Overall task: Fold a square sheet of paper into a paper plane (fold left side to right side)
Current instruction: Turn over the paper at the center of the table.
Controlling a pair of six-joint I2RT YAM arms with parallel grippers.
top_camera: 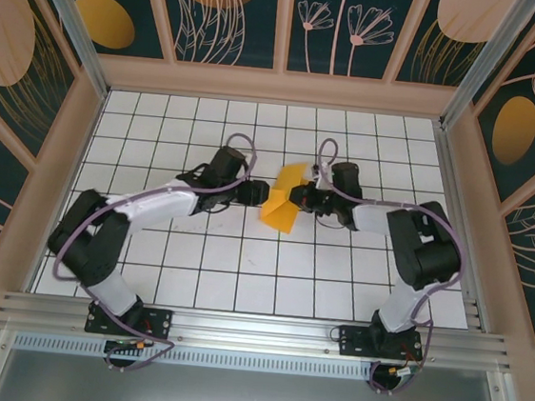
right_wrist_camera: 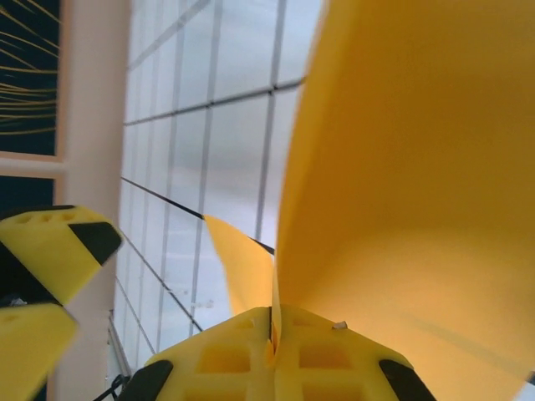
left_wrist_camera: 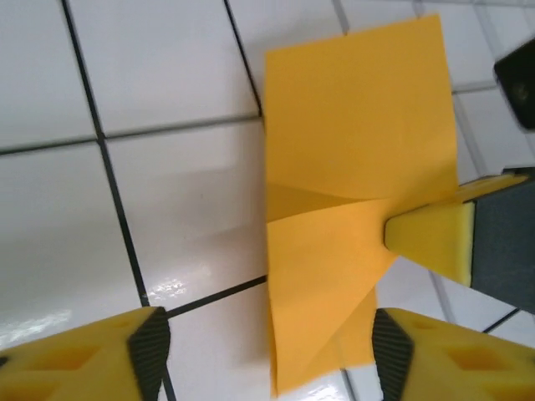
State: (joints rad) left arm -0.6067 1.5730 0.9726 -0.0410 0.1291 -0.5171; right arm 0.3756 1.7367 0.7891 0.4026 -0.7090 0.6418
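The square sheet of paper (top_camera: 279,213), orange-yellow and folded to a narrow strip with diagonal creases, sits mid-table between both grippers. My right gripper (top_camera: 292,195) is shut on its right edge, and part of the sheet is lifted off the tiles. In the right wrist view the paper (right_wrist_camera: 401,167) rises from the closed right gripper (right_wrist_camera: 273,330). My left gripper (top_camera: 260,195) is open at the sheet's left edge. In the left wrist view the left gripper (left_wrist_camera: 272,355) straddles the near end of the paper (left_wrist_camera: 351,142) without touching it, and the right gripper's fingertip (left_wrist_camera: 430,238) pinches the sheet.
White gridded table (top_camera: 195,250) inside wooden walls (top_camera: 61,160) with a dark floral pattern. An aluminium rail (top_camera: 254,331) runs along the near edge by the arm bases. In the right wrist view the left gripper's fingers (right_wrist_camera: 58,251) sit close by.
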